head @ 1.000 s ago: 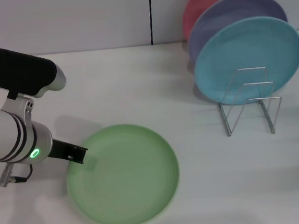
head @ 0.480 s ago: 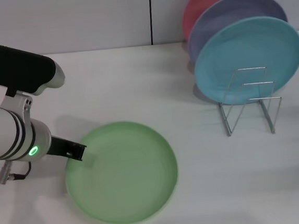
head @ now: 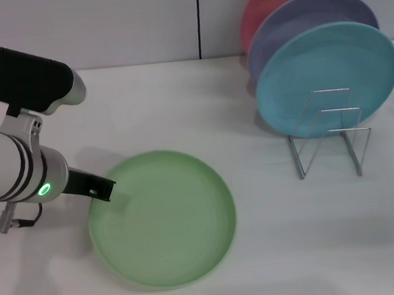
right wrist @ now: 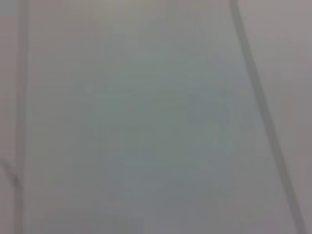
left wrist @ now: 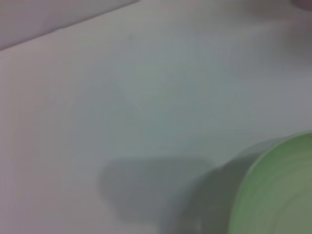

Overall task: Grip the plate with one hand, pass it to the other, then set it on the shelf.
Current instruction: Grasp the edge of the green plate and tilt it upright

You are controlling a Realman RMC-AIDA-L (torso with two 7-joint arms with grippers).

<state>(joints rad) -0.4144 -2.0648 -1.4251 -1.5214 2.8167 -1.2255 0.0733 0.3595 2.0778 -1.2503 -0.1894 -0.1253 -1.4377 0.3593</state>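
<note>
Found rack (head: 327, 133) holding teal plate (head: 327, 75), purple and red behind; left gripper (head: 103, 191) pinching green plate (head: 163, 219) rim.

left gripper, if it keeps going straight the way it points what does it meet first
The left gripper points mostly down, tilted rightward, at the far-left rim of the pale green plate. Going straight on, it would likely first meet the table, as it already holds that plate, though its height over the table is unclear from the head view.
</note>
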